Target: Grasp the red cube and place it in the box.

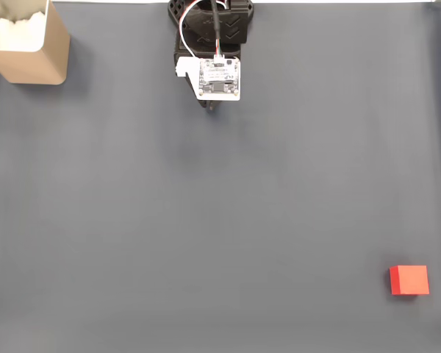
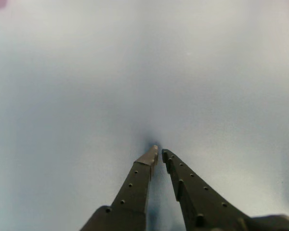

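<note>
The black arm sits folded at top centre of the fixed view, its gripper point(image 2: 159, 151) clenched on nothing, tips nearly touching just above the grey mat point(image 1: 206, 206). The small matte red cube point(image 1: 409, 280) waits at lower right, well apart. The tan cardboard box point(image 1: 29, 51) with white padding sits upper left, a long carry away.

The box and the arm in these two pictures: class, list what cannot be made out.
- The box: fixed view, cut off by the top and left edges.
- The arm: its base is cut off by the top edge.
- The gripper: wrist view, surface beyond is blurred.
</note>
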